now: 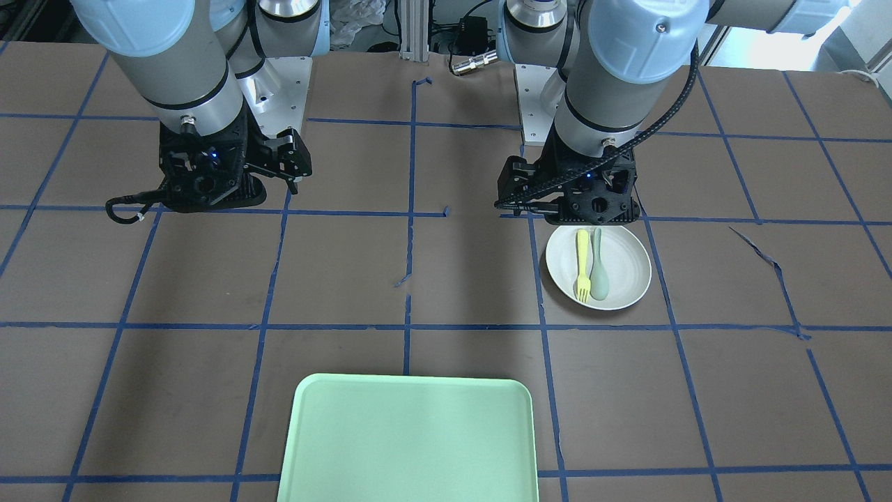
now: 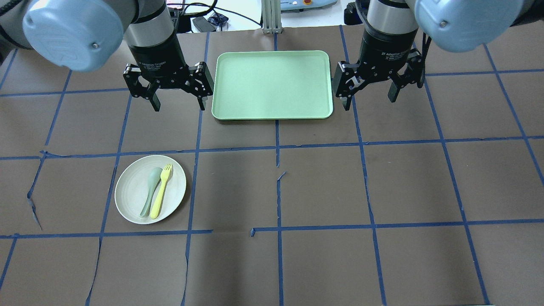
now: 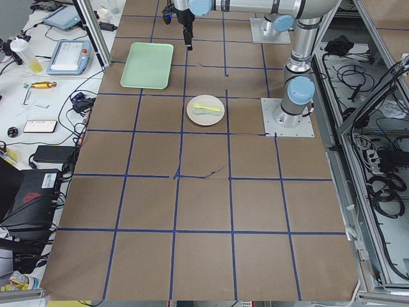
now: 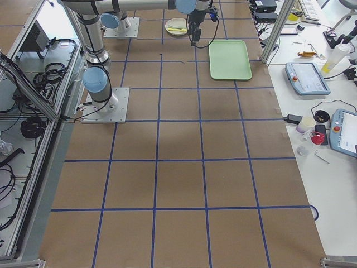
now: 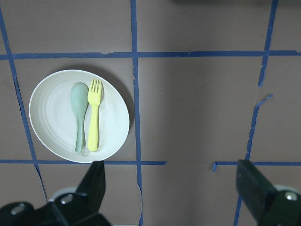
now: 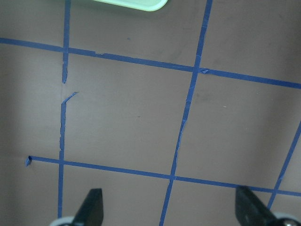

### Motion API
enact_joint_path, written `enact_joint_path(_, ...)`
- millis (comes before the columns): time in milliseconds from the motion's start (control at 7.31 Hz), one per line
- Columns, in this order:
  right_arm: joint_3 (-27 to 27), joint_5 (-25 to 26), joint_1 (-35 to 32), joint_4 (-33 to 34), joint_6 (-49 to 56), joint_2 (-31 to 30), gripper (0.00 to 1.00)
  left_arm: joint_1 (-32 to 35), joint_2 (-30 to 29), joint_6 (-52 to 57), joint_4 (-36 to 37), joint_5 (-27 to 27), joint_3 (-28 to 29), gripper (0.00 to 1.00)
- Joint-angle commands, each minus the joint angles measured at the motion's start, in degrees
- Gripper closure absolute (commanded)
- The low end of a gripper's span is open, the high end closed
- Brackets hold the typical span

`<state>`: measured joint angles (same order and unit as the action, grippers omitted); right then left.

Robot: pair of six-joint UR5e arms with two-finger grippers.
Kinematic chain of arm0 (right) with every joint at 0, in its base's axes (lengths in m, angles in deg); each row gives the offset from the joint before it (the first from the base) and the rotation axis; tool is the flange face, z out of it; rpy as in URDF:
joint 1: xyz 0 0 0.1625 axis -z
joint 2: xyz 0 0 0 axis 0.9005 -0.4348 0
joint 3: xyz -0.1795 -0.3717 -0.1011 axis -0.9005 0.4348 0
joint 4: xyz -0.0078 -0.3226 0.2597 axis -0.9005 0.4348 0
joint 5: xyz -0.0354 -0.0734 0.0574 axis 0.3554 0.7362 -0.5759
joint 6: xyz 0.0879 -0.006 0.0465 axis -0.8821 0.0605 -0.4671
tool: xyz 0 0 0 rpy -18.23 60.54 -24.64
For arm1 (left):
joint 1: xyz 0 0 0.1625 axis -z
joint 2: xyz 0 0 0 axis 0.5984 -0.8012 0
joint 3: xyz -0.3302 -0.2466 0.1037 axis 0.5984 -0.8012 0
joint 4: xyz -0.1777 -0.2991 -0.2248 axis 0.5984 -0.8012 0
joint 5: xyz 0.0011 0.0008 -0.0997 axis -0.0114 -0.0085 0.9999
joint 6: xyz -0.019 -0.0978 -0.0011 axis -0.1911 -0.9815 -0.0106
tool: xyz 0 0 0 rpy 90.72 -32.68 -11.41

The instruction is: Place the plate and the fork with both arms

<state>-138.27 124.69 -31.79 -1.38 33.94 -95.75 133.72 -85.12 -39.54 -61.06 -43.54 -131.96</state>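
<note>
Brown paper gridded with blue tape covers the bench. Above it the left gripper hangs with its fingers spread wide and nothing between them. The right gripper is the same, splayed and empty. In both wrist views the fingertips show near the bottom edge.

Seen from across the bench, the left wrist's black housing hides its fingers and covers the plate's robot-side rim. The plate sits on the robot's left half, between the robot's edge and the operators' edge.

On it lies the fork — long axis running edge to edge, tines toward the operators' edge, slightly angled. A grey-green spoon lies alongside on its outer side, bowl the same way; whether they touch I cannot tell.

A mint-green tray lies mid-bench at the operators' edge — the right wrist view catches only its corner.
</note>
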Motion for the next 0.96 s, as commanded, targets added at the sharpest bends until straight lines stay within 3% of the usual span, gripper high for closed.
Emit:
enact_joint_path(0, 0.0, 0.2, 0.0, 0.2, 0.0, 1.0, 0.0, 0.2, 1.0, 0.0, -0.3, -0.6, -0.2, 0.0)
enact_joint_path(821, 0.2, -0.7, 0.4, 2.1, -0.1, 2.0, 0.0, 0.4, 0.5, 0.1, -0.4, -0.4, 0.1, 0.0)
